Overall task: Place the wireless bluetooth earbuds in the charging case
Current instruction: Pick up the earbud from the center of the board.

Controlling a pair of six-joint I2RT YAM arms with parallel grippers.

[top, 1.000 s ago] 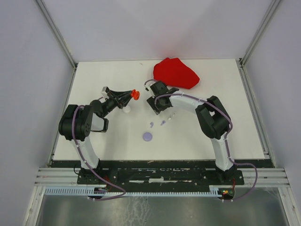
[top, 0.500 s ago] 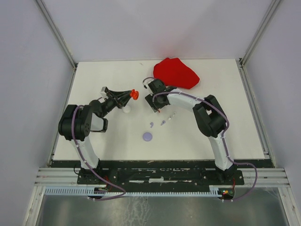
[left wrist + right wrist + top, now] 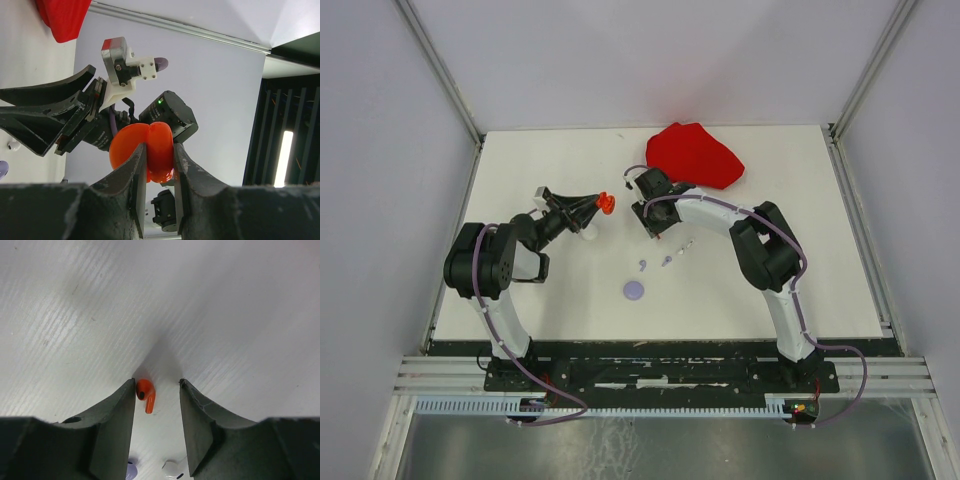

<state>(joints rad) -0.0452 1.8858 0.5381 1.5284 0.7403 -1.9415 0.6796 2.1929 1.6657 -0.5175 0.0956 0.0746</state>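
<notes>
Right tool point(image 3: 157, 385), jaws apart, straddles a red earbud point(image 3: 144, 390) on the table point(image 3: 225, 315); left tool point(image 3: 160, 152) clamps the red case point(image 3: 131, 145)

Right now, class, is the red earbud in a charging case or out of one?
Out: the red earbud lies on the white table, between the right gripper's parted fingers.
</notes>
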